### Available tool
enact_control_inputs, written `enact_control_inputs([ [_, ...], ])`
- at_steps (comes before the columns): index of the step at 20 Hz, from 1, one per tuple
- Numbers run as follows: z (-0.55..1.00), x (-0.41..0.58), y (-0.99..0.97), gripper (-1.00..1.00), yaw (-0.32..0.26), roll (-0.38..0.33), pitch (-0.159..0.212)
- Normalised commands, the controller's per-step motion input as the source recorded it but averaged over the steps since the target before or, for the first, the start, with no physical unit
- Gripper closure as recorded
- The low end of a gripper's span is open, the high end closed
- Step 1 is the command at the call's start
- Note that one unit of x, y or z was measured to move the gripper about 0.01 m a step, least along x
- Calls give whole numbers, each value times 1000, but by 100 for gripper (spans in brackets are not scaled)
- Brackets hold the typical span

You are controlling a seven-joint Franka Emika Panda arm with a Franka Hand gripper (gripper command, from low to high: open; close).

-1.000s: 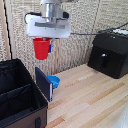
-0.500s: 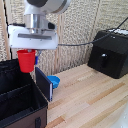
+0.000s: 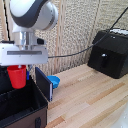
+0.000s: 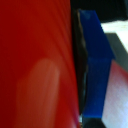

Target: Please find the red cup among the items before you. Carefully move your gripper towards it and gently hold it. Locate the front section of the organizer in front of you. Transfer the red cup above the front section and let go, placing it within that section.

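Hovering over the black organizer (image 3: 20, 107), my claw (image 3: 18, 70) is clenched on the red cup (image 3: 17, 76), which hangs upright above a compartment so it can drop straight in; the blue bowl (image 3: 53, 81) sits beside it.

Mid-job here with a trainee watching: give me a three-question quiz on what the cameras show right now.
1. True or false: the gripper is shut on the red cup.
2. In the exterior view, the cup hangs over which thing? A) the black box with a handle B) the organizer C) the blue bowl
3. Fill in: the cable runs past the black ____ at the exterior view's right.

Key: 1 true. 2 B. 3 box.
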Motion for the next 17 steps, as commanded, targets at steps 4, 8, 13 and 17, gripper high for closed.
enact_control_inputs([
  [4,-334,-8,546,100,48,-115,10],
  [8,-261,21,377,-100,57,-116,0],
  [13,208,183,-85,-100,71,-6,-26],
  [17,431,245,-181,-100,60,0,-88],
])
